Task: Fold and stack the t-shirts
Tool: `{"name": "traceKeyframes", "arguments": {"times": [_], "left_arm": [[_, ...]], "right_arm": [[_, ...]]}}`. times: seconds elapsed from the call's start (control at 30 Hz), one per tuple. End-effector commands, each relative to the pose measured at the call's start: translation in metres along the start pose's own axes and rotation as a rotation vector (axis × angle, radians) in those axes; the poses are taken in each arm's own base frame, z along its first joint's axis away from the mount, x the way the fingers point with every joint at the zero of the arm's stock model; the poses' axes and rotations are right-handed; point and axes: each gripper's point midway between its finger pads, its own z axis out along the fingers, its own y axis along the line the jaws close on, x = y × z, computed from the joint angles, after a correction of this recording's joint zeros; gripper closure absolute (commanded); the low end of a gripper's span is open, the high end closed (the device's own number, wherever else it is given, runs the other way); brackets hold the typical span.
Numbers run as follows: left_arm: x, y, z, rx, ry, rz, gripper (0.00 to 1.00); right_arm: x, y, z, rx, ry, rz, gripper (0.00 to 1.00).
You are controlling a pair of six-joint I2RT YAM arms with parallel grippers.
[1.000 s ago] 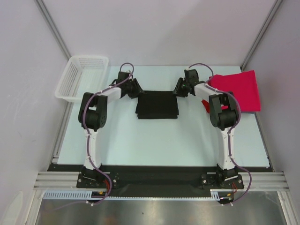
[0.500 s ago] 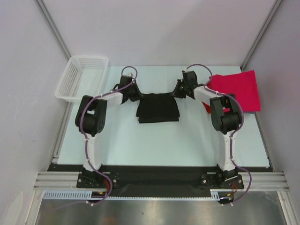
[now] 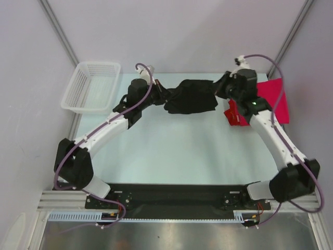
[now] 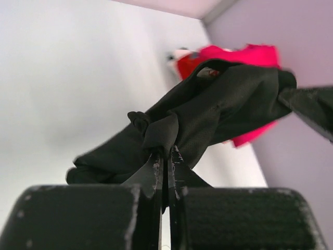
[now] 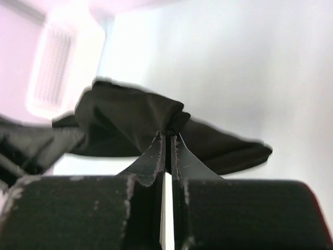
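Note:
The folded black t-shirt [image 3: 190,96] hangs in the air between both grippers over the far middle of the table. My left gripper [image 3: 163,97] is shut on its left end; in the left wrist view the jaws [image 4: 166,152] pinch a bunch of black cloth [image 4: 208,112]. My right gripper [image 3: 218,91] is shut on its right end; in the right wrist view the jaws [image 5: 167,136] pinch the black cloth [image 5: 125,125]. The red t-shirts [image 3: 270,99] lie at the far right, partly hidden by my right arm. They also show in the left wrist view [image 4: 237,54].
A white mesh basket [image 3: 91,86] stands at the far left corner of the table; it also shows blurred in the right wrist view [image 5: 49,65]. The pale table [image 3: 171,151] reaches to the black strip at the near edge. Grey walls close in the sides and back.
Both grippers have closed on the ends of the black t-shirt and lifted it off the table, carrying it toward the far side and a little right. Both arms have stretched out.

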Motion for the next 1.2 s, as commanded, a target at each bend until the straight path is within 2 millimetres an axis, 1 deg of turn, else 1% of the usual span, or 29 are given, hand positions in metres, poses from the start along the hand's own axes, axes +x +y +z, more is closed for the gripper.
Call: {"name": "traceKeyframes", "arguments": {"times": [0.0, 0.03, 0.07, 0.1, 0.13, 0.17, 0.2, 0.23, 0.3, 0.33, 0.37, 0.4, 0.47, 0.5, 0.53, 0.57, 0.6, 0.63, 0.67, 0.7, 0.77, 0.8, 0.9, 0.93, 0.97, 1.07, 1.1, 1.13, 1.17], "left_arm": [[-0.027, -0.068, -0.018, 0.127, -0.096, 0.047, 1.00], [-0.029, -0.080, -0.019, 0.146, -0.104, 0.052, 1.00], [-0.024, -0.100, -0.020, 0.181, -0.099, 0.060, 1.00], [-0.019, -0.107, -0.015, 0.191, -0.090, 0.064, 1.00], [-0.027, -0.125, -0.015, 0.227, -0.113, 0.067, 1.00], [-0.018, -0.142, -0.012, 0.260, -0.096, 0.070, 1.00], [-0.013, -0.152, -0.008, 0.282, -0.086, 0.067, 1.00], [-0.007, -0.170, 0.002, 0.319, -0.070, 0.062, 1.00], [0.000, -0.189, 0.012, 0.357, -0.056, 0.061, 1.00], [0.001, -0.200, 0.025, 0.374, -0.054, 0.058, 1.00], [0.011, -0.214, 0.028, 0.398, -0.040, 0.058, 1.00], [0.015, -0.221, 0.035, 0.412, -0.038, 0.053, 1.00], [0.028, -0.240, 0.051, 0.448, -0.021, 0.033, 1.00], [0.020, -0.257, 0.051, 0.487, -0.044, 0.024, 1.00], [0.022, -0.264, 0.055, 0.499, -0.042, 0.007, 1.00], [0.041, -0.264, 0.071, 0.492, -0.013, 0.002, 1.00], [0.031, -0.278, 0.070, 0.523, -0.041, -0.006, 1.00], [0.034, -0.282, 0.076, 0.528, -0.038, -0.019, 1.00], [0.048, -0.282, 0.087, 0.524, -0.018, -0.026, 1.00], [0.043, -0.292, 0.088, 0.546, -0.031, -0.038, 1.00], [0.048, -0.295, 0.096, 0.548, -0.025, -0.070, 1.00], [0.052, -0.294, 0.104, 0.539, -0.024, -0.095, 1.00], [0.060, -0.293, 0.117, 0.542, -0.025, -0.122, 1.00], [0.062, -0.291, 0.122, 0.532, -0.028, -0.133, 1.00], [0.064, -0.290, 0.126, 0.531, -0.027, -0.139, 1.00], [0.072, -0.288, 0.141, 0.538, -0.028, -0.175, 0.99], [0.068, -0.293, 0.141, 0.562, -0.041, -0.198, 1.00], [0.077, -0.288, 0.151, 0.555, -0.033, -0.210, 1.00], [0.080, -0.286, 0.156, 0.554, -0.034, -0.218, 1.00]], "right_arm": [[-0.031, -0.027, -0.050, 0.137, -0.095, 0.006, 1.00], [-0.049, -0.034, -0.071, 0.168, -0.152, 0.008, 1.00], [-0.053, -0.039, -0.085, 0.200, -0.163, 0.012, 1.00], [-0.064, -0.044, -0.098, 0.235, -0.200, 0.003, 1.00], [-0.075, -0.045, -0.114, 0.252, -0.237, 0.004, 1.00], [-0.079, -0.061, -0.126, 0.320, -0.247, 0.014, 1.00], [-0.084, -0.068, -0.134, 0.350, -0.263, 0.016, 1.00], [-0.094, -0.078, -0.149, 0.397, -0.288, 0.027, 1.00], [-0.103, -0.097, -0.165, 0.468, -0.313, 0.046, 1.00], [-0.109, -0.102, -0.173, 0.491, -0.328, 0.053, 1.00], [-0.110, -0.110, -0.177, 0.510, -0.326, 0.066, 1.00], [-0.117, -0.124, -0.187, 0.545, -0.348, 0.087, 1.00], [-0.125, -0.135, -0.191, 0.558, -0.351, 0.102, 1.00], [-0.130, -0.146, -0.198, 0.588, -0.364, 0.112, 1.00], [-0.133, -0.152, -0.199, 0.604, -0.364, 0.114, 1.00], [-0.137, -0.154, -0.202, 0.609, -0.369, 0.117, 1.00], [-0.140, -0.164, -0.202, 0.633, -0.368, 0.127, 1.00], [-0.140, -0.169, -0.200, 0.642, -0.364, 0.133, 1.00], [-0.143, -0.173, -0.201, 0.651, -0.372, 0.136, 1.00], [-0.142, -0.178, -0.194, 0.639, -0.351, 0.145, 1.00], [-0.147, -0.189, -0.191, 0.655, -0.356, 0.158, 1.00], [-0.146, -0.199, -0.187, 0.674, -0.347, 0.167, 1.00], [-0.153, -0.217, -0.185, 0.705, -0.360, 0.178, 1.00], [-0.152, -0.227, -0.180, 0.716, -0.351, 0.188, 1.00], [-0.156, -0.234, -0.183, 0.726, -0.362, 0.192, 1.00], [-0.165, -0.251, -0.182, 0.777, -0.369, 0.192, 1.00], [-0.168, -0.254, -0.182, 0.786, -0.371, 0.185, 1.00], [-0.176, -0.254, -0.183, 0.786, -0.387, 0.179, 1.00], [-0.175, -0.263, -0.176, 0.792, -0.369, 0.188, 1.00]]}}
